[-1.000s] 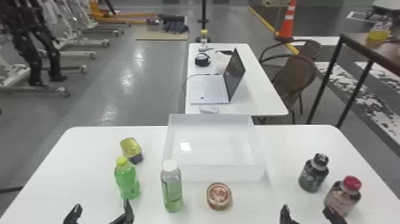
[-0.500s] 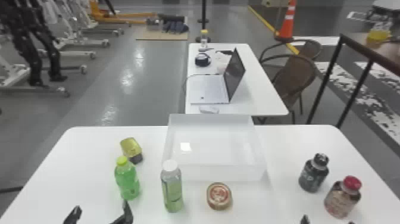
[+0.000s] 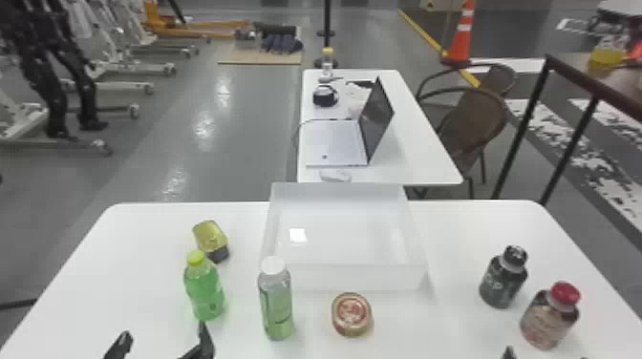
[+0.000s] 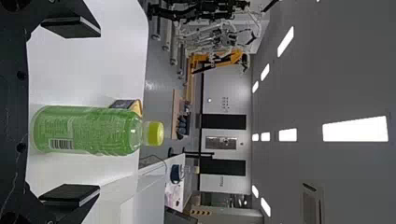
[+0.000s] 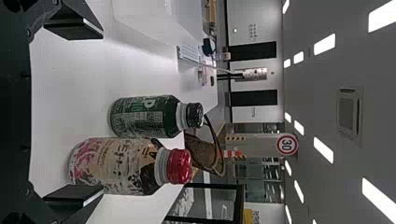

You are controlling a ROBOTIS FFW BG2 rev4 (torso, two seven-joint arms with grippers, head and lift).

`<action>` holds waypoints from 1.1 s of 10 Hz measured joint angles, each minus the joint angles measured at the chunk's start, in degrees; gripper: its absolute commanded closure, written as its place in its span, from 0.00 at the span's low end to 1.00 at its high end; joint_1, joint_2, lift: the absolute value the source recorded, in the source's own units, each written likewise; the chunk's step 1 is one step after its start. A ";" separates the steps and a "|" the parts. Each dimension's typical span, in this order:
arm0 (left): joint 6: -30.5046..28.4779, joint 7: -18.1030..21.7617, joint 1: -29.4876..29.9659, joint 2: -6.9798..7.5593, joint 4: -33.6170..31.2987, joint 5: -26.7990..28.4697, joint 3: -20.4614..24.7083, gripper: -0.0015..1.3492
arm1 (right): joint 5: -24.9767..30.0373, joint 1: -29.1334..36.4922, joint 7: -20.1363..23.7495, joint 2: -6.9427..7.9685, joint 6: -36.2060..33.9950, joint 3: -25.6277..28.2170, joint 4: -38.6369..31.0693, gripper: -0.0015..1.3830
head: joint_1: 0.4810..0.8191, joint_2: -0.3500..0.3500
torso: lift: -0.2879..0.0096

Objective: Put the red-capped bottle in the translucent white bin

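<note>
Head view: red-capped bottle standing on the desk, long axis upright, red cap pointing up; it lies right of the translucent white bin, outside it and well apart, with the dark bottle just beside it, a little farther back; right gripper at the bottom edge, only its fingertips in sight, on the near side of the red-capped bottle; left gripper, also at the bottom edge, fingers parted and empty, nearer than the green bottle; yellow-and-dark container behind the green bottle; white-capped bottle and round tin in front of the bin; laptop on the far desk.

Left wrist view: left gripper aimed forward over the desk, roughly level, fingers wide apart and nothing held; green bottle upright ahead of the gap.

Right wrist view: right gripper likewise aimed forward, roughly level, fingers wide apart and empty; red-capped bottle upright, cap uppermost, toward one side of the gap, its lower part partly hidden behind one finger; whether they touch cannot be told; dark bottle upright, nearer the middle of the gap.
</note>
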State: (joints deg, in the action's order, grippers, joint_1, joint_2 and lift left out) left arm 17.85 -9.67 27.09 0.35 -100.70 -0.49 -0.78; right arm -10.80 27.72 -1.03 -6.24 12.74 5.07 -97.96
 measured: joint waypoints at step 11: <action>0.77 0.02 -0.11 -0.11 0.89 -1.37 -0.26 0.09 | 0.03 -6.52 8.93 -1.07 -3.40 8.67 6.99 0.09 | 0.20 0.50 | 0.63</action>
State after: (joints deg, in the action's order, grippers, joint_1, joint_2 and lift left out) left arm 18.62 -9.64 26.98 0.24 -99.81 -1.87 -1.04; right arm -10.77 21.20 7.90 -7.31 9.35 13.74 -90.98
